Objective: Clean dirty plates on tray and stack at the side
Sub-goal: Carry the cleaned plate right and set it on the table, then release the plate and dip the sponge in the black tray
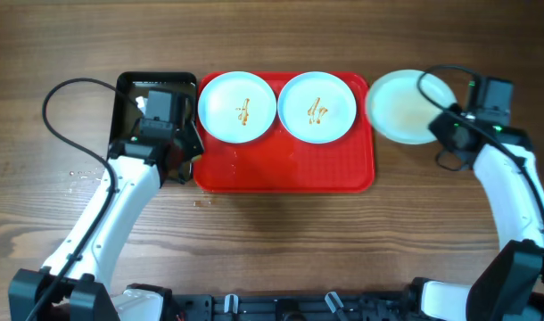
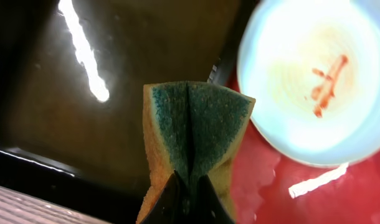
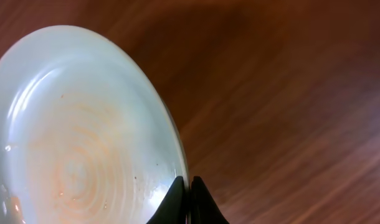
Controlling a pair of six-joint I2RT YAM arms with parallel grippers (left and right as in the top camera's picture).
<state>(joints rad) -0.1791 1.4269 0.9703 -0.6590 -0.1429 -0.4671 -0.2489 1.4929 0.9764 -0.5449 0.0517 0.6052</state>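
- Overhead: wooden desk is carrying a red tray with two smeared plates.
- Left claw is pinching a sponge beside it.
- Right claw is gripping the rim of a third plate, off the tray.

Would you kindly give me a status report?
Left gripper shut on sponge, at tray edge. Right gripper shut on plate rim, off tray. Two smeared plates on tray. Nothing obstructing.

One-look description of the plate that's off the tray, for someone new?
Find the red tray mid-table, carrying two pale plates side by side. The third plate is over the wooden table just past the tray's right edge, rim pinched by the right gripper. Unlike those two, each with a red sauce squiggle, it shows only a faint orange haze.
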